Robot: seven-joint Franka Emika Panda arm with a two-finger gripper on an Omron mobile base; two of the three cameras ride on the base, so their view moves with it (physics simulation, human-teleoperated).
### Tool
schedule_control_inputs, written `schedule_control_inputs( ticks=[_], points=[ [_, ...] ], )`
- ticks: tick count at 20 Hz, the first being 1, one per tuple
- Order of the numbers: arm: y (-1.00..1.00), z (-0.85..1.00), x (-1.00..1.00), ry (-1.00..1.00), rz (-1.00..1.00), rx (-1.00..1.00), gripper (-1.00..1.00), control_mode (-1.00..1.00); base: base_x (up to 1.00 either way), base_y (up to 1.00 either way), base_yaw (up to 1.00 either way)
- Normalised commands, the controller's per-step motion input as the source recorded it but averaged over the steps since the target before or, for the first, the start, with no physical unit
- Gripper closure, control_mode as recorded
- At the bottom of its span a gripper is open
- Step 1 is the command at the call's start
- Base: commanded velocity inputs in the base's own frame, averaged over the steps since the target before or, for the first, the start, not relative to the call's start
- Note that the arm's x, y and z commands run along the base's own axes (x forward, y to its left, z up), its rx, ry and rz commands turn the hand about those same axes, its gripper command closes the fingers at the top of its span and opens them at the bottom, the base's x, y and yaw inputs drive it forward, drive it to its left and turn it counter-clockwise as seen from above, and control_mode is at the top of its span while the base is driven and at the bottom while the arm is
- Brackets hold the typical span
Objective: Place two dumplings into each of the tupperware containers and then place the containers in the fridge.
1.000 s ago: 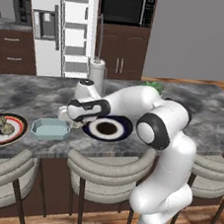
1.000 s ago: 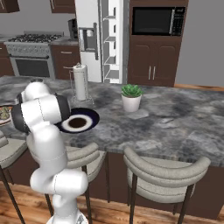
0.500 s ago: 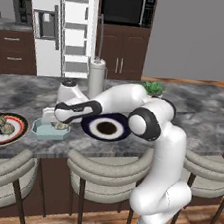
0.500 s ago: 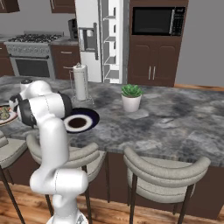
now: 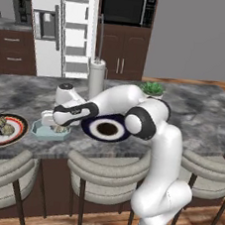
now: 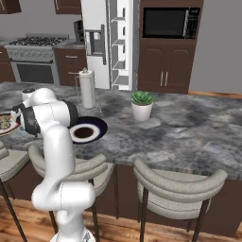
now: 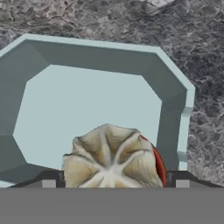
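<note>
- The gripper (image 7: 112,186) holds a pleated dumpling (image 7: 111,158) between wide-set fingers
- It hangs over the pale teal tupperware container (image 7: 173,94) on the counter (image 7: 201,52)

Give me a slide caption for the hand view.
Dumpling between the claw fingertips, over the pale teal tupperware container.

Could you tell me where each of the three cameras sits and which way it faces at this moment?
Left base view: behind the arm on its left, looking forward and down over the counter; the white arm rises at lower right, its gripper over the pale blue tub.
Right base view: behind on the right; the arm rises at lower left.
Hand view: on the hand, looking down into the tub at a dumpling between the fingertips.
Both base views share the fridge, the dark plate and the plant.
</note>
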Motion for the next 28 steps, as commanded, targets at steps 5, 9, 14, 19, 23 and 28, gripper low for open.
schedule_control_inputs(
  ticks=[5, 9, 14, 19, 23, 28],
  points=[
    [-0.01, 0.00, 0.06, 0.00, 0.00, 0.00, -1.00, -1.00, 0.00, 0.00, 0.00],
    [-0.21, 0.09, 0.00, -0.03, 0.00, 0.00, -1.00, -1.00, 0.00, 0.00, 0.00],
    [-0.34, 0.33, 0.00, 0.00, 0.00, 0.01, -1.00, -1.00, 0.00, 0.00, 0.00],
    [-0.70, 0.35, -0.04, 0.01, 0.00, 0.01, -1.00, -1.00, 0.00, 0.00, 0.00],
    [-0.97, 0.13, -0.33, 0.00, 0.00, 0.00, -1.00, -1.00, 0.00, 0.00, 0.00],
    [-1.00, 0.13, -0.46, 0.00, 0.00, 0.00, -1.00, -1.00, 0.00, 0.00, 0.00]
  ],
)
